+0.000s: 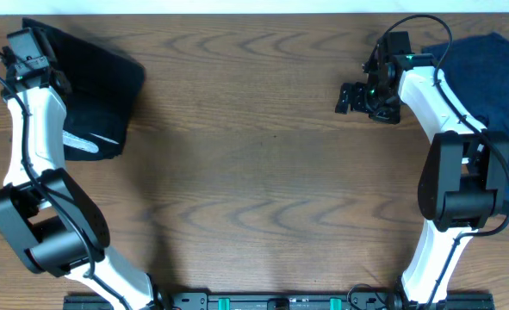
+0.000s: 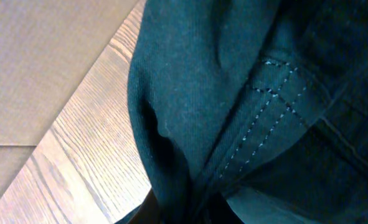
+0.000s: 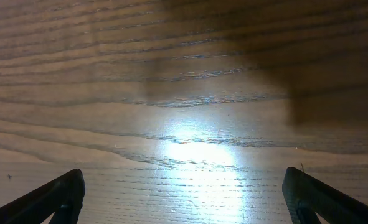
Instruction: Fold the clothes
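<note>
Left gripper (image 1: 30, 52): clamped on the bunched soft black fabric garment (image 1: 99, 90).
Black garment: far-left table corner, pale grey-white strip (image 1: 90, 143) showing.
Right gripper (image 1: 347, 97): jaws wide apart above the brown wooden table (image 1: 254, 172).
Navy blue fabric garment (image 1: 487, 77): far right.

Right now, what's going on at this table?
Two robot arms are working on folding clothes. The left gripper is shut, apparently pinching the black garment at the far left corner of the table. The right gripper is open and empty above bare tabletop, clear of the navy garment at the far right.
</note>
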Robot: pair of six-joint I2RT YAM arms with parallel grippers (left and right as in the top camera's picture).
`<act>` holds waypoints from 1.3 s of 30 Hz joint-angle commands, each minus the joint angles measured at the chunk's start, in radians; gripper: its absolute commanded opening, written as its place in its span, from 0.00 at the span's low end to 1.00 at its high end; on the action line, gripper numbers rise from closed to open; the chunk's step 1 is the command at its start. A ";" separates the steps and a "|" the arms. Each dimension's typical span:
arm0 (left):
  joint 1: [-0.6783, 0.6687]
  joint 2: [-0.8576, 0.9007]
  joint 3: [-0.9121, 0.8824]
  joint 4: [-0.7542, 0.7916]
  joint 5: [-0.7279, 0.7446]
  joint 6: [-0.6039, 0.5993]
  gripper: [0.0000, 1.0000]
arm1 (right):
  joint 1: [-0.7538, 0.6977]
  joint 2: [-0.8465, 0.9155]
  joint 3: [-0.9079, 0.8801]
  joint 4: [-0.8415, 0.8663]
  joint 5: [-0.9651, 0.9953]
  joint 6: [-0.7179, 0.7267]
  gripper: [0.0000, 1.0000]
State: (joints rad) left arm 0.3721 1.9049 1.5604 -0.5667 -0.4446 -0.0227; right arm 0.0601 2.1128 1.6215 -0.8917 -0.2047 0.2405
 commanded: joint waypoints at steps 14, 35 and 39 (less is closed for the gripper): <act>0.080 0.019 0.003 0.094 0.004 -0.066 0.98 | 0.006 -0.024 0.013 0.001 0.006 -0.010 0.99; 0.085 0.227 0.003 0.225 0.356 -0.122 0.15 | 0.006 -0.024 0.013 0.001 0.006 -0.010 0.99; 0.081 0.272 0.003 0.206 0.405 -0.121 0.14 | 0.006 -0.024 0.013 0.002 0.006 -0.010 0.99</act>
State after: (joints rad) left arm 0.4561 2.1574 1.5600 -0.3496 -0.0864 -0.1329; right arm 0.0601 2.1128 1.6215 -0.8921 -0.2050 0.2405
